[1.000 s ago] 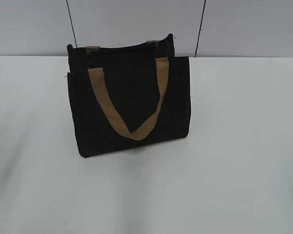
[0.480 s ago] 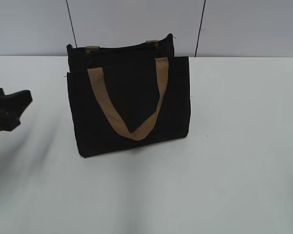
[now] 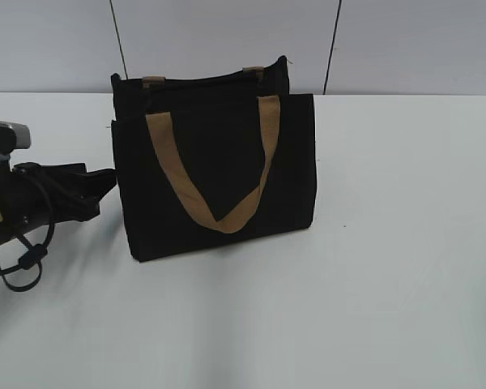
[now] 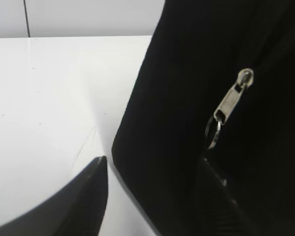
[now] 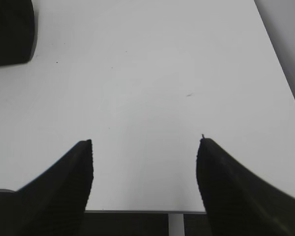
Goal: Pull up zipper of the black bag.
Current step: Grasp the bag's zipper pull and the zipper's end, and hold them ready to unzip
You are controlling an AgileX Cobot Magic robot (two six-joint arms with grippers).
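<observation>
The black bag (image 3: pixel 215 174) stands upright on the white table, with tan strap handles (image 3: pixel 219 215) hanging down its front. My left gripper (image 3: pixel 104 183) is open at the bag's left end, close to the fabric. In the left wrist view the bag's end (image 4: pixel 187 73) fills the right half, and the zipper's small silver pull tab (image 4: pixel 232 101) hangs there with a ring, just above and beyond my right finger. The left gripper (image 4: pixel 152 169) holds nothing. My right gripper (image 5: pixel 145 147) is open and empty over bare table, out of the exterior view. A bag corner (image 5: pixel 10 29) shows at its far left.
The white table (image 3: pixel 389 243) stretches to the right and in front of the bag. A grey wall (image 3: pixel 227 32) with dark seams stands behind. The table's near edge (image 5: pixel 137 212) shows under the right gripper.
My left arm has come in from the left edge and moved right, up to the bag's left end. The bag has not moved.
</observation>
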